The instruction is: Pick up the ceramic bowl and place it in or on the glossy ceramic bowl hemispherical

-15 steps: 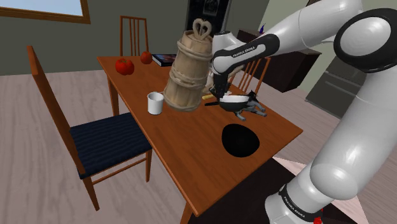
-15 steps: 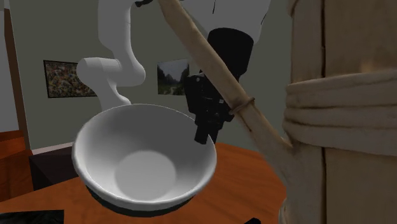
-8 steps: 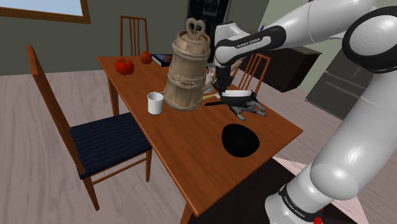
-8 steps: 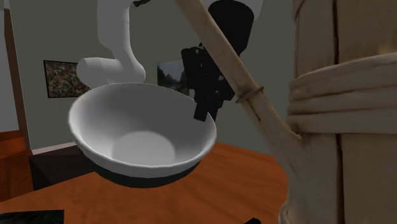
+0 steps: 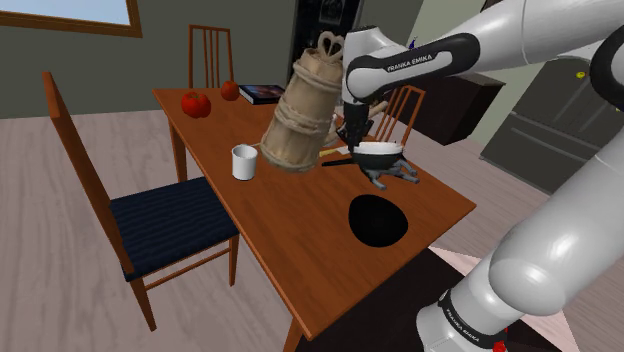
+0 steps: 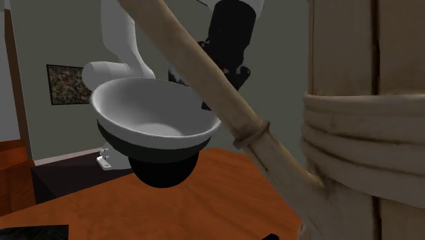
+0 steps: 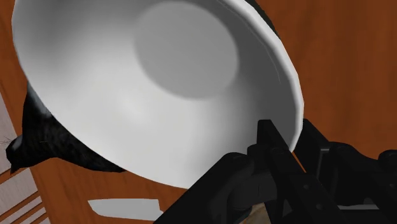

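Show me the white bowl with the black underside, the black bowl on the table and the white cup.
White bowl with black underside (image 6: 133, 106): second exterior view, inner wall.
Black bowl on table (image 5: 378, 221): shoulder view, centre.
White cup (image 5: 243, 163): shoulder view, side.

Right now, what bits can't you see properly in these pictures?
Second exterior view: wooden stick hides the jaws' grip on the white bowl.
Shoulder view: white bowl covers part of the dark figure beneath.
Second exterior view: right edge cuts off the wooden barrel.
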Tool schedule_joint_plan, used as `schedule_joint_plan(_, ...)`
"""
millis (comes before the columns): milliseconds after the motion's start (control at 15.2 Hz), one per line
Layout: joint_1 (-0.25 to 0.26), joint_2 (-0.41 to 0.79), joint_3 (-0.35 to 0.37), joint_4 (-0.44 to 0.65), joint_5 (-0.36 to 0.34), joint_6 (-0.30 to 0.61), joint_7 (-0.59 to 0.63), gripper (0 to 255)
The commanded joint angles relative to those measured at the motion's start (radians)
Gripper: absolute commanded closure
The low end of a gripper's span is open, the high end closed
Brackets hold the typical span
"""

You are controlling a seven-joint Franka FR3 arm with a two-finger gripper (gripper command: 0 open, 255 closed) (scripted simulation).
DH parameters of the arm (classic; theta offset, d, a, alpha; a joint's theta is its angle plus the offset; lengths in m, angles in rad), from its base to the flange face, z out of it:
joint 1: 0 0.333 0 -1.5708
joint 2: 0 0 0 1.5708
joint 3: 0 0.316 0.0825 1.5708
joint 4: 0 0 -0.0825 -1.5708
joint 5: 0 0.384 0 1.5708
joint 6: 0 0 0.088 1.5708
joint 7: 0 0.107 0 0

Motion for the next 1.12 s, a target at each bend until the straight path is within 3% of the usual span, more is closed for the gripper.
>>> schedule_joint_plan(0,0.01,-0.074,0.01,-0.078,0.001,0.0,0.021,255)
schedule_joint_plan(594,0.081,-0.377,0.087,-0.359,0.056,-0.05,0.128,255)
schedule_joint_plan(1056,0.148,-0.562,0.151,-0.503,0.127,-0.109,0.2,255)
